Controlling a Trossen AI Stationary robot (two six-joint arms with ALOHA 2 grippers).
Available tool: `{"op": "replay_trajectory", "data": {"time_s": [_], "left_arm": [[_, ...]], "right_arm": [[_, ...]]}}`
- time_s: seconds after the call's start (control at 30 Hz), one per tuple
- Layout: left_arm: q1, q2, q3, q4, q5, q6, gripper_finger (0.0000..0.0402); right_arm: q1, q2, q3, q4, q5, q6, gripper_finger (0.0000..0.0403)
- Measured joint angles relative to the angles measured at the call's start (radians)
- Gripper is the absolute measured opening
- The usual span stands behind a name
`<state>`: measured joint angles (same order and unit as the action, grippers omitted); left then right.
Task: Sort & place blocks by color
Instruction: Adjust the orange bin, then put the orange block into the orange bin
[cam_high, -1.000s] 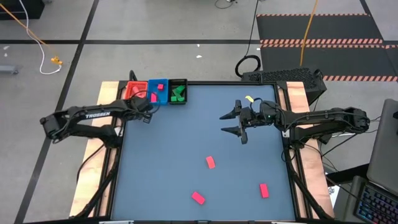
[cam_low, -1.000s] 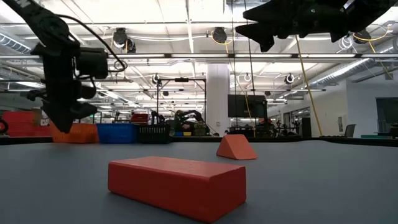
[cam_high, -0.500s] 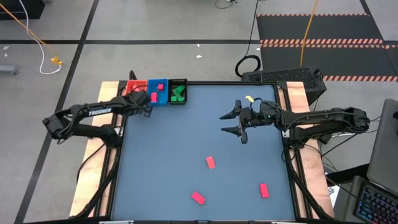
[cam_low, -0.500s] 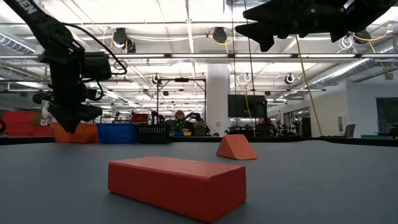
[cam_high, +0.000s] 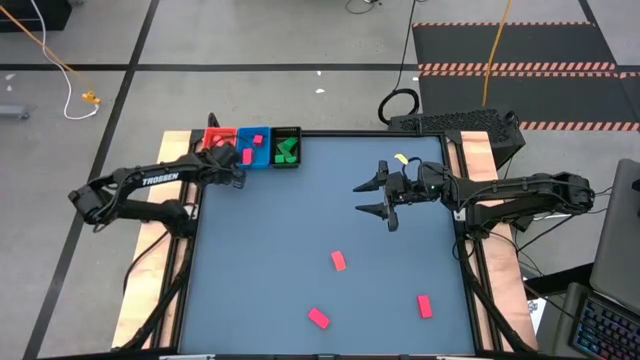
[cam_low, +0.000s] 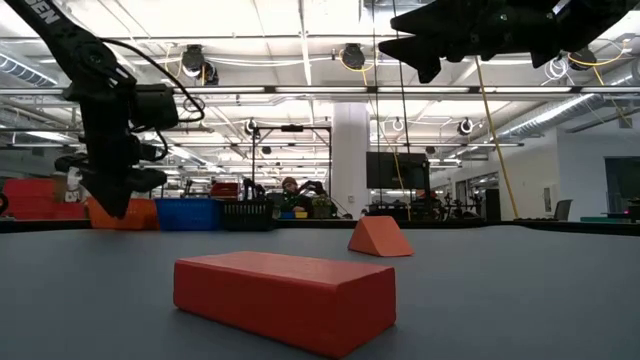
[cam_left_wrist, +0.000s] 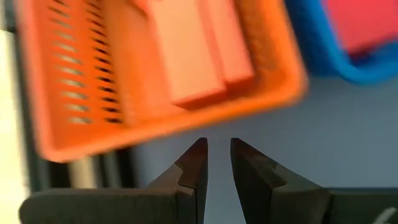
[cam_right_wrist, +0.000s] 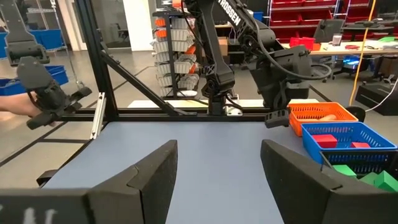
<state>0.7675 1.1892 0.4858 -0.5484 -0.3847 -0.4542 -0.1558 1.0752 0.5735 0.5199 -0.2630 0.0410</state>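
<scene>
Three pink-red blocks lie flat on the dark mat: one at mid-table (cam_high: 339, 261), two near the front edge (cam_high: 319, 318) (cam_high: 425, 305). The red tray (cam_high: 213, 140) holds salmon blocks (cam_left_wrist: 193, 56). The blue tray (cam_high: 254, 147) holds pink blocks, and the black tray (cam_high: 286, 148) holds green ones. My left gripper (cam_high: 236, 172) (cam_left_wrist: 216, 146) hovers just on the near side of the red tray, its fingers a narrow gap apart with nothing between them. My right gripper (cam_high: 362, 197) (cam_right_wrist: 217, 155) hangs partly open and empty above the mat's right half.
The three trays stand in a row at the mat's far left corner. The low view shows the nearest block (cam_low: 285, 300) large in front and another (cam_low: 380, 237) behind it. Wooden rails run along both sides of the mat. Bare mat lies between the two arms.
My left gripper has moved a short way toward the table's far edge, closer to the red tray. The blocks and my right arm have kept still.
</scene>
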Motion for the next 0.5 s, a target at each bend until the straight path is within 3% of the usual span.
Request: {"op": "replay_trajectory", "data": {"time_s": [0.2,0.37,0.5], "left_arm": [[-0.082,-0.042,0.0,0.001,0.064,-0.036,0.0074],[-0.17,-0.164,0.0,0.011,0.07,-0.082,0.0074],[-0.3,-0.263,0.0,0.112,0.097,-0.082,0.0074]], "right_arm": [[0.0,0.0,0.0,-0.001,0.0,0.0,0.0226],[0.0,0.0,0.0,-0.001,0.0,0.0,0.0226],[0.0,0.0,0.0,-0.001,0.002,-0.011,0.0226]]}}
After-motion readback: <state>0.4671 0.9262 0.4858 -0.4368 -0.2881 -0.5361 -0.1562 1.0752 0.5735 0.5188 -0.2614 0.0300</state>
